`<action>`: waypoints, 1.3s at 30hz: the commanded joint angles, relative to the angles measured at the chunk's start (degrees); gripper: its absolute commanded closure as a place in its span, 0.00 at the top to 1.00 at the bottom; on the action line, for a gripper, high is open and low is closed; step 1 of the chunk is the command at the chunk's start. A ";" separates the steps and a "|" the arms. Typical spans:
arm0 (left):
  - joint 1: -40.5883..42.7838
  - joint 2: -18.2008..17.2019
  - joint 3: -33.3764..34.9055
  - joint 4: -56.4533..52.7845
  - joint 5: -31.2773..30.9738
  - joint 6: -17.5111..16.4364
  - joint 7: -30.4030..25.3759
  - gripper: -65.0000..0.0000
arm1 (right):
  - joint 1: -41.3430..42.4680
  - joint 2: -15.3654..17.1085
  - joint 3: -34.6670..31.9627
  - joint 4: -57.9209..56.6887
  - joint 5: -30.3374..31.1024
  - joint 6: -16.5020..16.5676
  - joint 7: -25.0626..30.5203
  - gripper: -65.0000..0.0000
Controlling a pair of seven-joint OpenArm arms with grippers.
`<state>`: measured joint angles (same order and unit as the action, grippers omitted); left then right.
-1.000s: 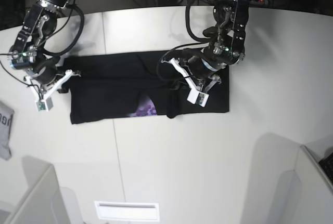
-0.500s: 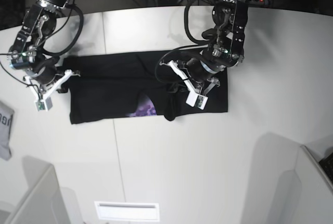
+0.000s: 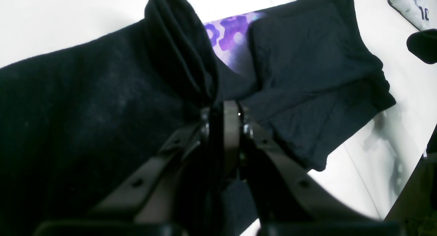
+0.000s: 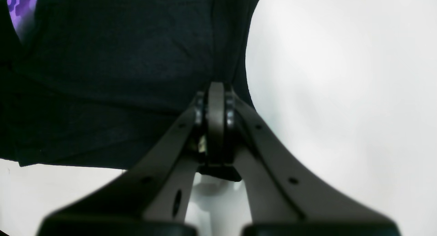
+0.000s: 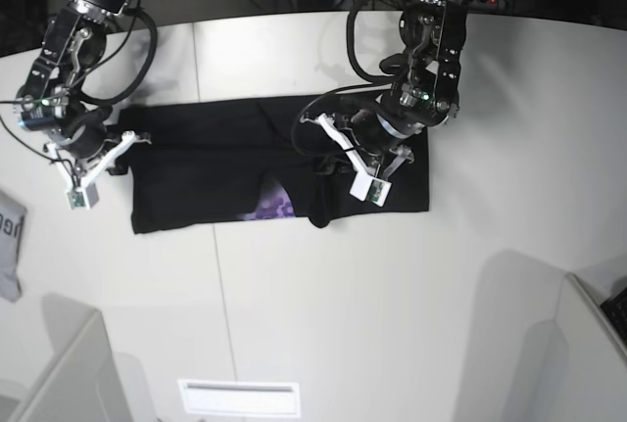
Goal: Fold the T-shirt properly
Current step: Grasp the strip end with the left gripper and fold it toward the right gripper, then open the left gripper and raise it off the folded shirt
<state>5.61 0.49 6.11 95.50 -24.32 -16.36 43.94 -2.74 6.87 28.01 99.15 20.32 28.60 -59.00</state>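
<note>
The black T-shirt (image 5: 196, 172) lies spread across the white table (image 5: 323, 314), with a patch of purple print (image 5: 274, 209) showing near its front edge. My left gripper (image 5: 331, 160) is over the shirt's right half. In the left wrist view the left gripper (image 3: 223, 108) is shut on a raised, bunched fold of the T-shirt (image 3: 307, 75), the purple print (image 3: 228, 34) just beyond it. My right gripper (image 5: 127, 148) is at the shirt's left edge. In the right wrist view the right gripper (image 4: 216, 89) is shut on the edge of the T-shirt (image 4: 119, 58).
A small grey cloth with dark lettering (image 5: 10, 241) lies at the table's left edge, also the grey cloth (image 3: 413, 3) in the left wrist view. Grey partition panels (image 5: 69, 373) stand at the front corners. A white slotted plate (image 5: 238, 398) sits at the front edge.
My left gripper has shifted slightly to the left with the bunched fold, drawing the cloth with it. The right arm has stayed where it was.
</note>
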 commanded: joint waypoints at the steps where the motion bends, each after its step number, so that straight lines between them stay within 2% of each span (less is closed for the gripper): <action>1: -0.73 0.26 0.09 0.98 -1.22 -0.39 -1.26 0.14 | 0.85 0.73 0.17 0.85 0.48 0.46 1.02 0.00; 5: -0.73 0.34 0.09 0.98 -1.31 -0.39 -1.26 0.56 | 0.85 0.73 0.17 0.85 0.48 0.46 1.02 0.00; 7: -0.73 1.22 0.18 0.98 -1.31 -0.39 -1.44 0.72 | 0.85 0.73 0.17 0.85 0.48 0.46 1.02 0.00; 9: -0.73 2.37 0.18 0.98 -1.31 -0.39 -1.26 0.79 | 0.85 0.73 0.25 0.85 0.48 0.46 1.02 0.00; 14: -0.46 4.65 0.26 1.60 -1.40 -0.74 -1.26 0.79 | 0.85 0.55 0.25 0.85 0.48 0.46 1.02 0.00; 16: 0.06 4.65 0.26 3.18 -1.40 -0.74 -1.26 0.76 | 0.94 0.55 0.25 0.85 0.48 0.46 1.02 0.00; 18: 1.56 4.48 -0.26 6.34 -1.40 -0.74 -1.17 0.61 | 1.64 0.64 0.25 0.85 0.48 0.46 1.02 0.00; 19: 2.53 4.30 -0.53 8.01 -1.40 -0.74 -1.17 0.50 | 1.82 0.64 0.25 0.85 0.48 0.37 1.02 0.00; 22: 5.43 -0.80 -3.78 12.06 -1.31 -0.74 -1.35 0.01 | 3.40 0.64 0.25 0.76 0.48 0.37 -2.14 0.00; 23: 6.57 -2.29 -5.54 12.67 -1.31 -0.74 -1.44 0.00 | 4.28 0.64 0.25 0.76 0.48 0.37 -4.25 0.10; 26: 9.56 -5.63 -13.80 12.94 -1.31 -0.65 -1.61 0.00 | 7.09 0.64 0.25 0.76 0.48 0.37 -8.73 0.64; 27: 10.61 -6.16 -16.79 12.94 -1.31 -0.74 -1.61 0.00 | 7.62 0.64 0.25 0.76 0.48 0.37 -9.17 0.76; 29: 12.81 -7.39 -23.38 12.85 -1.22 -0.74 -1.70 0.00 | 8.94 0.64 0.25 -0.47 0.48 0.46 -8.91 0.90; 31: 14.31 -7.66 -28.75 12.76 -1.22 -0.83 -1.97 0.00 | 10.79 0.73 0.25 -3.81 0.48 0.46 -8.82 0.91; 33: 16.06 -7.66 -34.37 12.50 -0.78 -1.53 -3.90 0.00 | 13.16 1.08 0.34 -9.44 0.48 0.46 -8.73 0.87; 35: 17.38 -7.66 -39.21 12.32 -0.78 -4.87 -5.22 0.00 | 15.18 2.22 0.34 -15.59 0.48 0.46 -7.68 0.83; 39: 17.82 -7.66 -46.50 9.51 -0.70 -11.11 -5.48 0.00 | 18.00 2.66 0.34 -25.09 0.48 0.46 -4.16 0.82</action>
<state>23.42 -6.52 -39.92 104.40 -24.47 -27.62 39.53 13.91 8.91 28.18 73.23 19.90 28.82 -63.72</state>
